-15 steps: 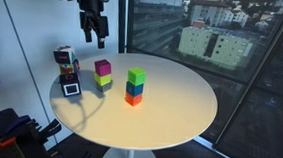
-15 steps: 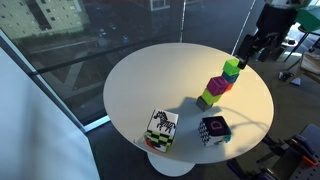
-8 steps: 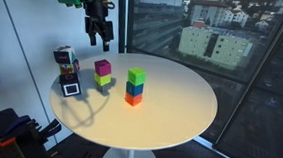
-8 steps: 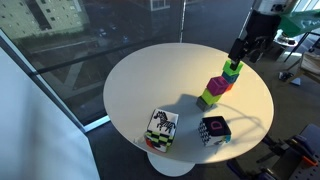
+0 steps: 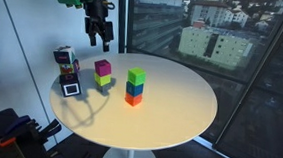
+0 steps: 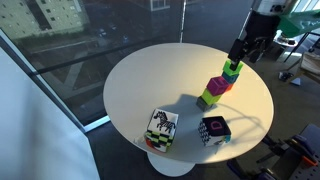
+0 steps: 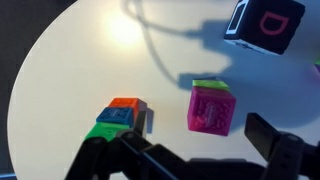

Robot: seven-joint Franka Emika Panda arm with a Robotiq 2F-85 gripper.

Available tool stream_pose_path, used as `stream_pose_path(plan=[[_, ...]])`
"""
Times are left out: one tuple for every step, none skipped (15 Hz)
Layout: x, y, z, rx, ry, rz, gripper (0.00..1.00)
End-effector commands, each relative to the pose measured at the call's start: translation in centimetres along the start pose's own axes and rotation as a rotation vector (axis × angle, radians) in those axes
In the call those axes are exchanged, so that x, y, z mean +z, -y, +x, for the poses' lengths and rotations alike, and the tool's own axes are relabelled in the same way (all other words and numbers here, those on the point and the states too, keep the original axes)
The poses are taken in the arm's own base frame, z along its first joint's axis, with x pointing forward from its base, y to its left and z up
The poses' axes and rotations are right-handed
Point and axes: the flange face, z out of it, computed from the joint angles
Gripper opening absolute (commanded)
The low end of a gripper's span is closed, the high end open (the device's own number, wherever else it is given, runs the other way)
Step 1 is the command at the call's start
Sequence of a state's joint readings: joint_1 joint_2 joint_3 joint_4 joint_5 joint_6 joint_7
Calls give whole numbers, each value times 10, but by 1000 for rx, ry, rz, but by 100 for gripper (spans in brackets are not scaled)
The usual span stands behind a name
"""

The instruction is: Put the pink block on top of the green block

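Pink block (image 5: 102, 67) well below gripper (image 5: 97, 36)

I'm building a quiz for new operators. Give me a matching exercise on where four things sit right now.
1. pink block
2. green block
3. orange block
4. gripper

A. bottom of the three-block stack
B. in the air, open
C. on the lime block
D. top of the three-block stack

Pairs: 1-C, 2-D, 3-A, 4-B
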State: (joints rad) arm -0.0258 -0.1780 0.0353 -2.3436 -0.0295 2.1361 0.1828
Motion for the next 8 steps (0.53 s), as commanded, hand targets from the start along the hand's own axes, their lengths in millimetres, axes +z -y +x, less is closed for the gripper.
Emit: stream_pose_path(plan=[[4,6,2,-4,-6,6,100],[6,9,3,-7,-4,7,100],[8,11,4,-8,-7,9,100],[10,14,5,-8,-12,10,100],[12,16,6,-11,-18,10,100],[15,19,7,-8,-30,12,100],[17,22,8,-7,-38,14,100],[19,25,10,-8,-43,18,100]])
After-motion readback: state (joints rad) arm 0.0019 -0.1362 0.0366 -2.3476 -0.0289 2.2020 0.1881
